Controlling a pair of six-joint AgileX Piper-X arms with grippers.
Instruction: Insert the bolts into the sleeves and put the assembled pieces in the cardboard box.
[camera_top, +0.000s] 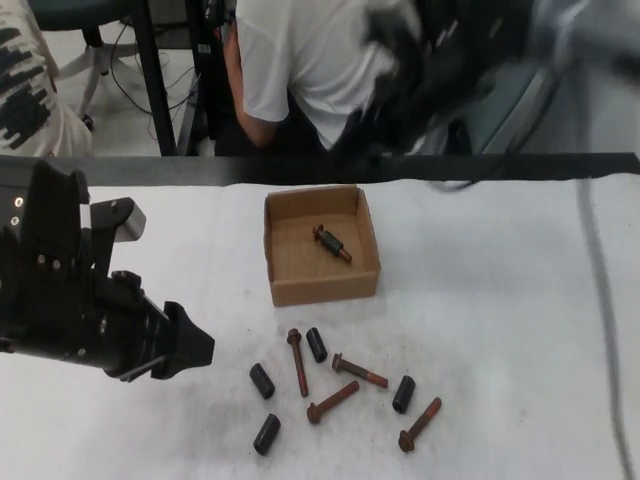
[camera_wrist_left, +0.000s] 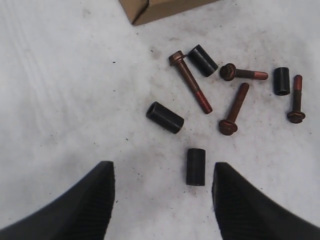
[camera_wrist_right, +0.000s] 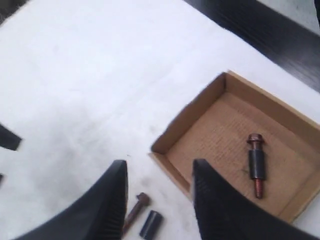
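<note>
We log a white cloth (camera_top: 480, 300) spread over the bench, smudged grey in its near part; a black strip (camera_top: 300, 166) borders its far edge; a grey cable (camera_top: 600, 280) trails across the cloth at the high view's right.

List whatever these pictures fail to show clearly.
High view: an arm beyond the cardboard box is motion-blurred, shape unreadable.
Left wrist view: the cardboard box is cut off by the frame edge, its inside unseen.
Right wrist view: one bolt runs behind a finger of the right gripper; a sleeve beside it is cut by the frame edge.
</note>
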